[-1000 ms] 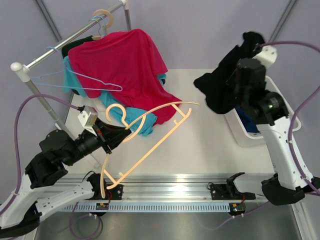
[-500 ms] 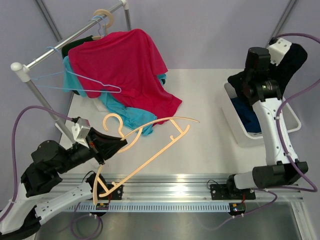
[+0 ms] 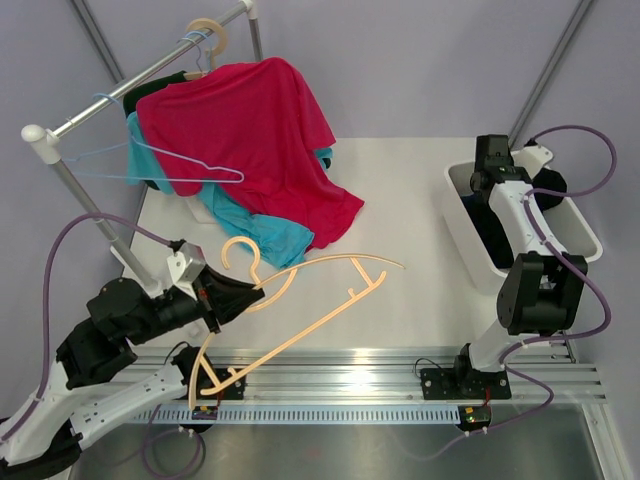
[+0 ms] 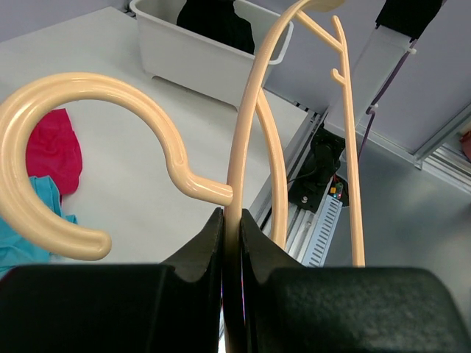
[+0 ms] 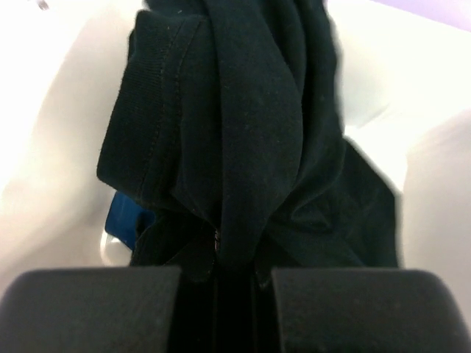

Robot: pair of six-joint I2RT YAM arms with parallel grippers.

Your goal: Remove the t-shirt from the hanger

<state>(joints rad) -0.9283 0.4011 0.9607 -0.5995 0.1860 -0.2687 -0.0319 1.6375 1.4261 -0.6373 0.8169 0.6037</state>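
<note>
Nothing written can be read in any view: no label, brand, number or sign. The hanger (image 4: pixel 246 147) pinched in the left gripper (image 4: pixel 230 235) is plain, and so is the t-shirt (image 5: pixel 250 132) clamped in the right gripper (image 5: pixel 221 272). A small box (image 4: pixel 324 193) past the left gripper is too small to read.

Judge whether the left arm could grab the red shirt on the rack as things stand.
Probably not yet. The left gripper is shut on the peach hanger, so its jaws are taken. Otherwise the red shirt hangs close by, seemingly with nothing between.
</note>
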